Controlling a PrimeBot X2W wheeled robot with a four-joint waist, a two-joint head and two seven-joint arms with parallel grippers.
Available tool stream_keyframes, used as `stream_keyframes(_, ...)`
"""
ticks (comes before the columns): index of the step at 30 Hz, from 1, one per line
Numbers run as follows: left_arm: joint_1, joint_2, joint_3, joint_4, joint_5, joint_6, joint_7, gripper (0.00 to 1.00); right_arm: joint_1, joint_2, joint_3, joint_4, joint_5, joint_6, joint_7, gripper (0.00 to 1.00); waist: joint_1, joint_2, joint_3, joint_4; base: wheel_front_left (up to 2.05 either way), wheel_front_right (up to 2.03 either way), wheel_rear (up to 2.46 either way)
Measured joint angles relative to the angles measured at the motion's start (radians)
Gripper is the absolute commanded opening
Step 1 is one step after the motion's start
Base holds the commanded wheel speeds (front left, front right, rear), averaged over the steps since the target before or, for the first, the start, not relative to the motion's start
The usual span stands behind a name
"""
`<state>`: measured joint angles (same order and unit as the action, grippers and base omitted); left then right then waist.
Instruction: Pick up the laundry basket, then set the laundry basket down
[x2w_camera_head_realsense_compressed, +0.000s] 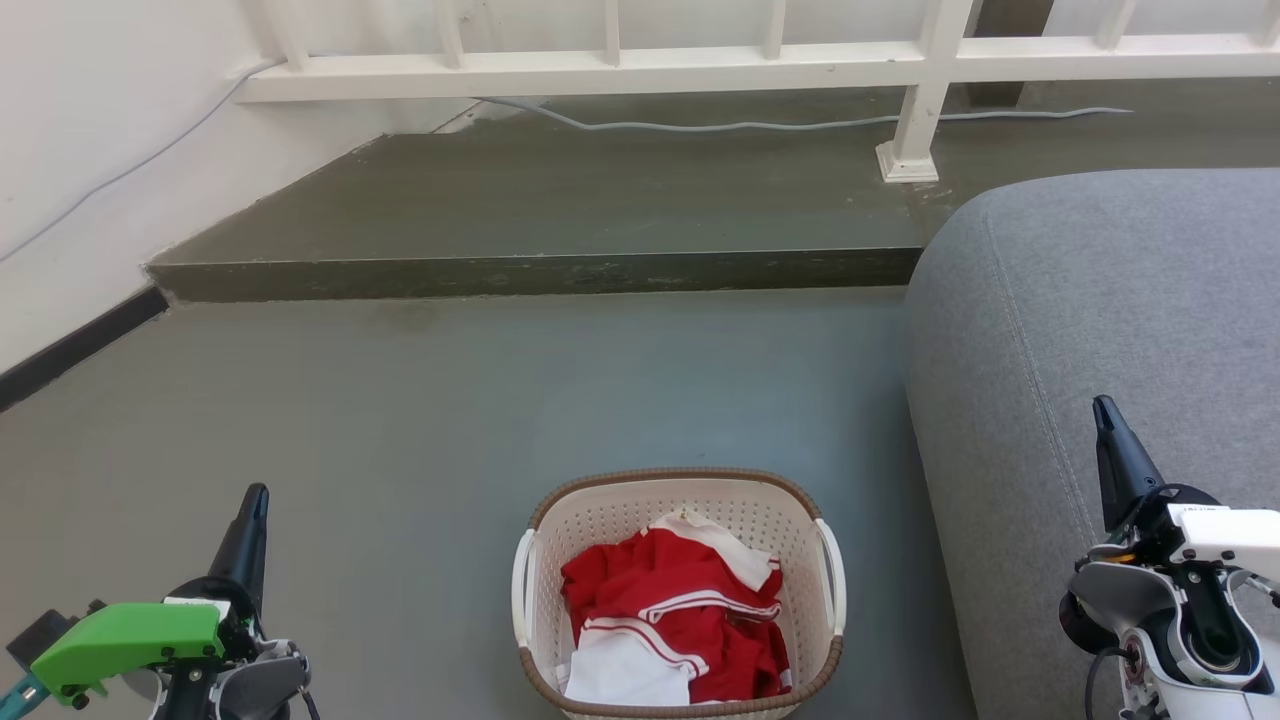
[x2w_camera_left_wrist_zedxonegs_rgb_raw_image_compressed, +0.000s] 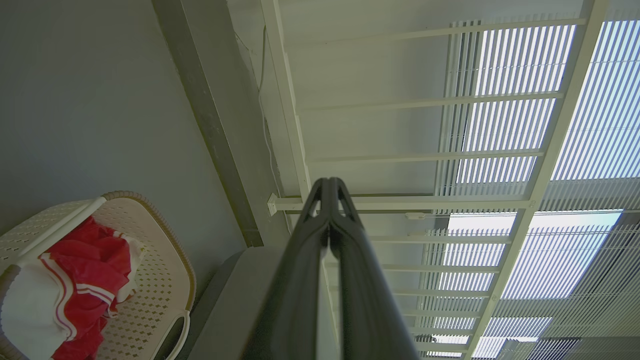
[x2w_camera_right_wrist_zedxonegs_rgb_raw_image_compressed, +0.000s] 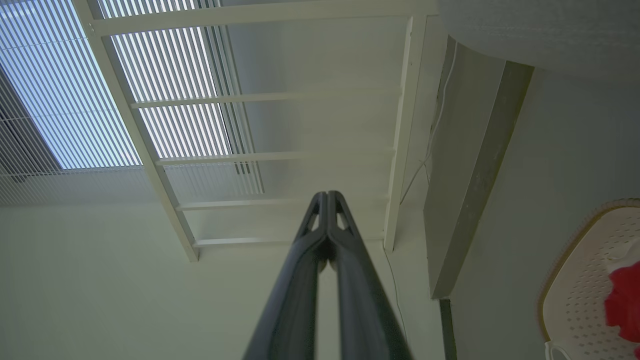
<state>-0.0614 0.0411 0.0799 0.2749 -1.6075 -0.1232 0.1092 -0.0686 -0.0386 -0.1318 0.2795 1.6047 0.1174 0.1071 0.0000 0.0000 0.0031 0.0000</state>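
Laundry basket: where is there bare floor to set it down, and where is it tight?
Bare floor runs wide from the laundry basket left to the wall and ahead to the step. Tight on the right: only a narrow strip lies between the basket and the grey sofa.

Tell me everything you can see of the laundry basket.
The laundry basket is cream-white perforated plastic, rounded-rectangular, with a brown woven-look rim and a white loop handle on each side. It stands upright on the grey floor, beside the grey sofa but apart from it, holding crumpled red-and-white clothes. The left claw and right claw are both clear of it.
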Motion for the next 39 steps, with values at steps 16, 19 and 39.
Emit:
stream_keyframes(16,0.000,0.000,0.000,0.000,0.000,0.000,0.000,0.00,0.000,0.000,0.000,0.000,0.000,0.000,0.000,0.00,0.0000,0.0000,0.000,0.000,0.00,0.00,0.00)
stream_keyframes(19,0.000,0.000,0.000,0.000,0.000,0.000,0.000,0.00,0.000,0.000,0.000,0.000,0.000,0.000,0.000,0.00,0.0000,0.0000,0.000,0.000,0.00,0.00,0.00)
stream_keyframes(39,0.041,-0.021,-0.005,0.034,0.002,0.002,-0.006,1.00,0.050,0.027,0.038,0.027,-0.004,-0.004,-0.035,1.00,0.0000,0.0000,0.002,0.001,0.00,0.00,0.00)
